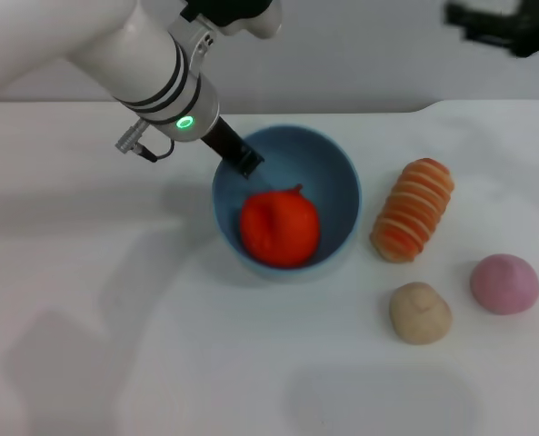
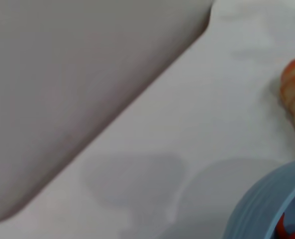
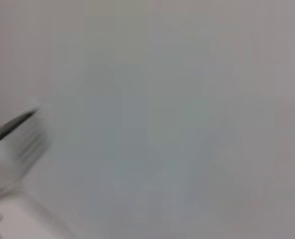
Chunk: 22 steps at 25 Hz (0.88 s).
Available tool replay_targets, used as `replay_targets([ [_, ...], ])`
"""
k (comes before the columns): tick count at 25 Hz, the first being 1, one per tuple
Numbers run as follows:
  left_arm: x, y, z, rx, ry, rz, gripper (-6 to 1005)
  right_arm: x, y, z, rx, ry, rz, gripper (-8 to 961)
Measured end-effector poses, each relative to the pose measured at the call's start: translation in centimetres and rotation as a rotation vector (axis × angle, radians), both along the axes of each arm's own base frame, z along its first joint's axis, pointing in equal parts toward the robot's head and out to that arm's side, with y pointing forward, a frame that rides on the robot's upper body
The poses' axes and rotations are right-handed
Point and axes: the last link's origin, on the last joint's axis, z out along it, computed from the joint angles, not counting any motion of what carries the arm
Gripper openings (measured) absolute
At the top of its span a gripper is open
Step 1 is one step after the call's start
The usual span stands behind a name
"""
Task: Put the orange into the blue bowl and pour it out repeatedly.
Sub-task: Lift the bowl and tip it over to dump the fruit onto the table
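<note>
One orange sits inside the blue bowl in the head view, the left pincer pinching the bowl's far-left rim, while the left wrist view shows that bowl's edge above the tabletop.

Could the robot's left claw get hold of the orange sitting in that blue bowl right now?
Probably not: the left claw is pinching the blue bowl's rim, though the orange lies uncovered just below.

1 blue bowl; 1 orange; 1 striped oblong; 1 pink ball; 1 beige lump; 2 arms.
</note>
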Motion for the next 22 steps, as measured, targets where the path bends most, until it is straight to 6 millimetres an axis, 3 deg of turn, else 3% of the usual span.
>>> replay_targets([
  [4, 0.7, 0.7, -0.1, 0.041, -0.015, -0.065, -1, 4.5, -1.7, 0.2, 0.116, 0.105, 0.001, 646],
  [9, 4.1, 1.9, -0.2, 0.084, -0.010, -0.238, 0, 10.9, -4.5, -0.8, 0.224, 0.226, -0.127, 656],
  [12, 5.1, 2.0, -1.1, 0.113, -0.015, -0.341, 0, 13.9, -6.2, -1.4, 0.301, 0.286, -0.199, 656],
  [17, 5.8, 1.8, -2.1, 0.156, -0.029, -0.481, -1, 16.1, -7.7, -2.5, 0.367, 0.263, -0.239, 657],
  [22, 5.7, 0.8, -3.0, 0.206, 0.033, -0.709, 0, 16.9, -8.8, -3.7, 0.482, 0.222, -0.202, 657],
])
